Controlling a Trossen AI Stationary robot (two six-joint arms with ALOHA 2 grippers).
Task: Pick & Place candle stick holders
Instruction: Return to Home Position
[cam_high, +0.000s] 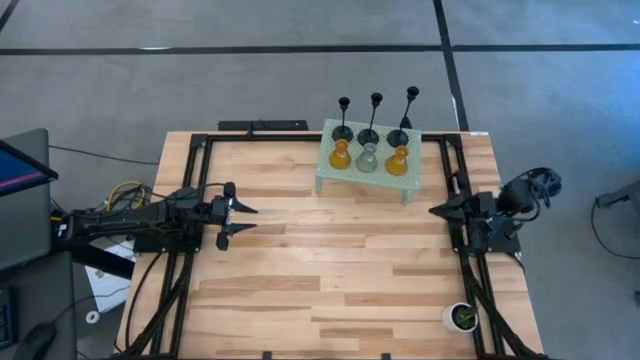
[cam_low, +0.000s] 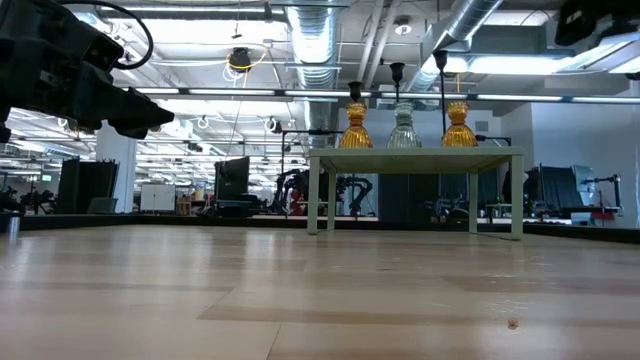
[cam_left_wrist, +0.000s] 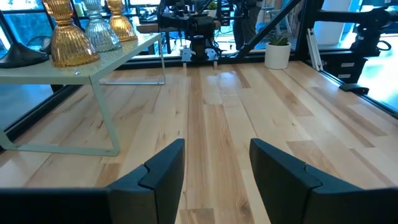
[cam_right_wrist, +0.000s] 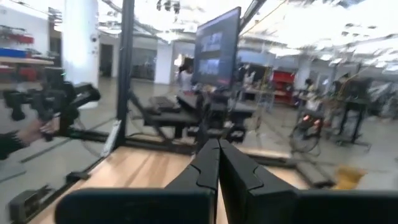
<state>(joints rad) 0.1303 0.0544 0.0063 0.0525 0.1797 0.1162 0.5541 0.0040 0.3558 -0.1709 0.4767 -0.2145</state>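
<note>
Six candle stick holders stand by their bases on a small pale green stand (cam_high: 328, 170) at the table's far right. Three are black with thin stems (cam_high: 372, 118) and form the back row. In front are two amber ones (cam_high: 341, 155) (cam_high: 397, 160) with a pale grey one (cam_high: 368, 158) between them. The low view shows the front row (cam_low: 403, 127) on the stand top. My left gripper (cam_high: 245, 220) (cam_left_wrist: 217, 168) hovers open at the table's left, pointing level toward the right, with nothing between its fingers. My right gripper (cam_high: 437, 211) (cam_right_wrist: 219, 165) is shut at the right edge and holds nothing.
A small white pot with a green plant (cam_high: 462, 317) (cam_left_wrist: 278, 53) sits at the table's near right corner. Black frame rails (cam_high: 190, 250) run along the table's left and right sides. Bare wood (cam_high: 340, 260) lies between the two grippers.
</note>
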